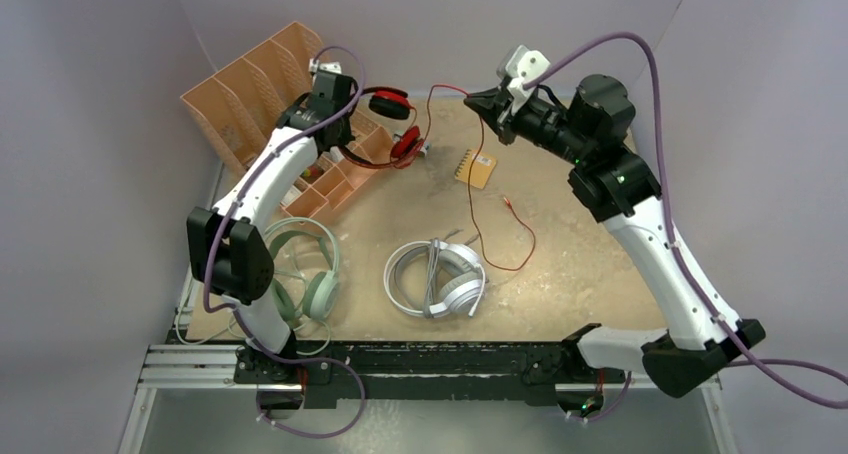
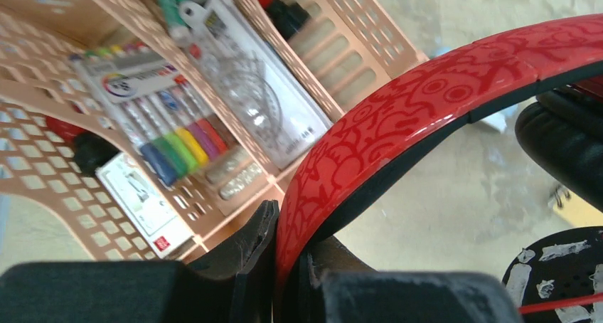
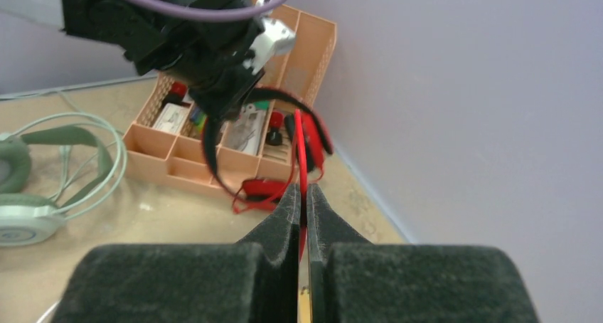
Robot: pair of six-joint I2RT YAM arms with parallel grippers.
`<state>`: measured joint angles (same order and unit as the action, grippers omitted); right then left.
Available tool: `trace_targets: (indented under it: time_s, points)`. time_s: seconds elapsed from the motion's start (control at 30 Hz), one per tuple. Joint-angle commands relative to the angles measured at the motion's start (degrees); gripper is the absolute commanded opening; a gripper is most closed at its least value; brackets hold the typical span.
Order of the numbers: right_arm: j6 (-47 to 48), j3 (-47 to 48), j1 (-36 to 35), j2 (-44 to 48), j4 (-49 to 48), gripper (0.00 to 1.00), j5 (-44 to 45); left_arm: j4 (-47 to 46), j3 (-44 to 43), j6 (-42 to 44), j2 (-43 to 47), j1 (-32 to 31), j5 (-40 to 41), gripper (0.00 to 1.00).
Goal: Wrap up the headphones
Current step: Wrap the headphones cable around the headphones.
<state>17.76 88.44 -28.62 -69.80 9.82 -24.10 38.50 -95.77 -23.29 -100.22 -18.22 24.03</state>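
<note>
Left pincer [image 1: 333,122] [image 2: 284,248] is clamped narrow on the headband of the red headset [image 1: 404,142] [image 2: 427,102], holding it lifted off the desk [image 1: 580,264]. Ear cups hang just right of the pincer, toward the other arm. Right pincer [image 1: 470,98] [image 3: 302,202] is pinched shut on the red cord [image 1: 480,224] [image 3: 300,145], which runs slack from its tips across to the cups. The loose tail drops below and trails on the desk on its near side.

Handling, judged:
- Headset is light. The band is stiff glossy plastic and may slip in the pads, so the mid-band grip looks right.
- Cord is thin and limp and can slide through the pinch; too much tension could strain it where it joins the cup.

Room:
- Organizer tray [image 1: 260,84] [image 2: 235,117] sits directly under and left of the left pincer, so little clearance there.
- Wall [image 3: 462,124] is close behind the right pincer.
- Open desk lies below and between both pincers.
- White headset [image 1: 440,279] and mint headset [image 1: 310,274] lie well apart on the near side, clear of the winding path.
</note>
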Motion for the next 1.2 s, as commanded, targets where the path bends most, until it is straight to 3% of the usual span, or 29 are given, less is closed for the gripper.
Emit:
trace_targets:
  time_s: [0.0,0.23,0.43,0.7,0.87,1.17]
  points:
    - [1.69,6.36,-0.29,-3.40,-4.32,0.00,2.55,-1.30,1.47,2.17,2.53,-2.68,-9.22,0.00]
    - [2.28,13.18,-0.28,-8.44,-2.54,0.00,-0.21,-1.13,2.64,3.18,3.74,-8.54,-9.75,0.00]
    - [6.97,13.07,-0.25,-9.35,0.56,0.00,-1.55,-2.08,4.39,7.20,5.32,-10.52,-16.32,0.00]
    - [13.14,17.25,-0.29,-11.96,12.35,0.00,9.04,-6.90,11.90,16.04,13.93,-10.79,-18.20,0.00]
    - [12.89,15.29,-0.25,-9.66,11.56,0.00,10.38,-9.49,14.82,17.00,17.35,-10.79,-19.62,0.00]
    - [12.70,16.44,1.88,-13.64,10.26,0.00,9.20,-11.04,17.04,17.35,20.89,-11.58,-30.09,0.00]
